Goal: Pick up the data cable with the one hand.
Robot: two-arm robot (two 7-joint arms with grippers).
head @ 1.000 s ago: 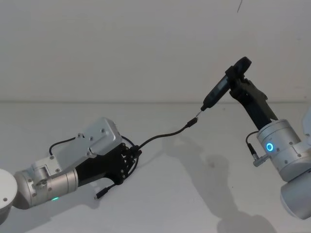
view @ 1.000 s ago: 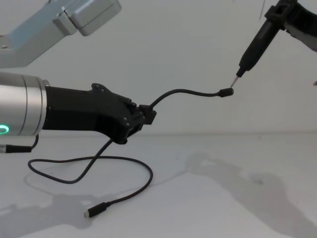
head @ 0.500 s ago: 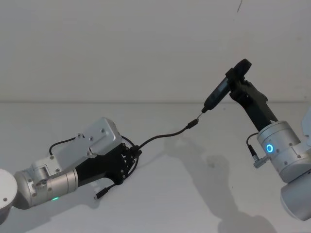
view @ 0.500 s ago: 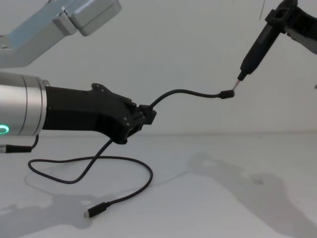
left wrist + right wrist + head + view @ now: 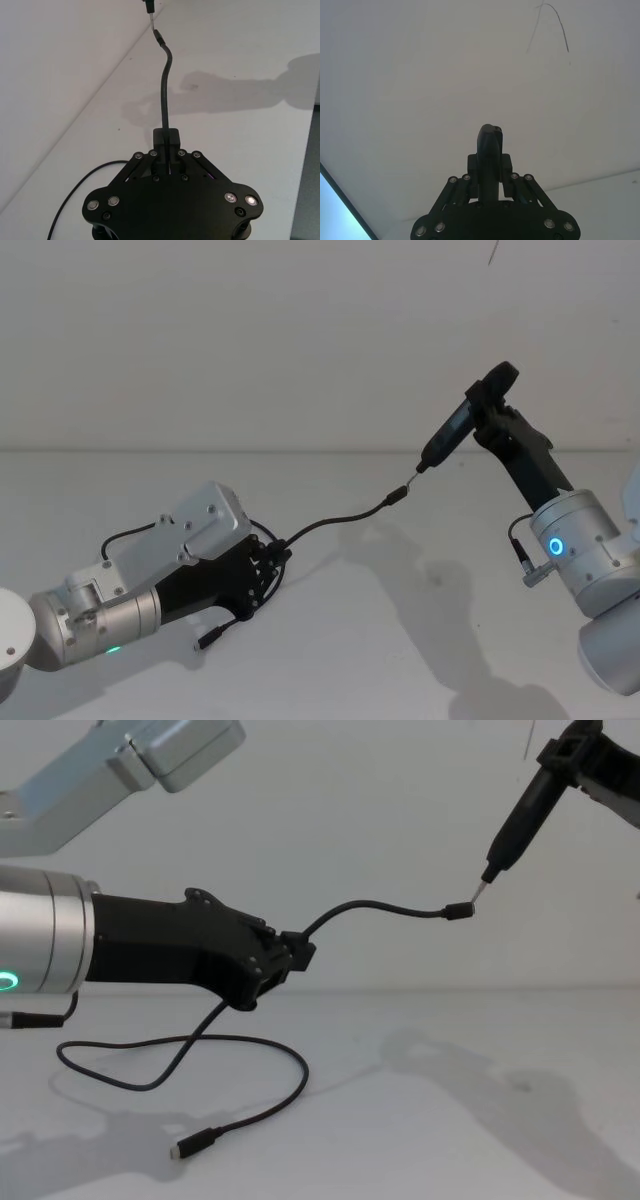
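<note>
My left gripper (image 5: 292, 955) clamps the data cable (image 5: 375, 906) lifted off the table (image 5: 450, 1120), far plug meets pen tool's (image 5: 520, 820) tip, held pinched in my right gripper (image 5: 487, 410).

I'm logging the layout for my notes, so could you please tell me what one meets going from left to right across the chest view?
Left gripper shut on the data cable → the cable's raised plug → pen-shaped tool held by the right gripper.

Data cable (image 5: 380, 907) section hidden inside left end effector (image 5: 290, 956); pen tool (image 5: 520, 815) top cut off.
</note>
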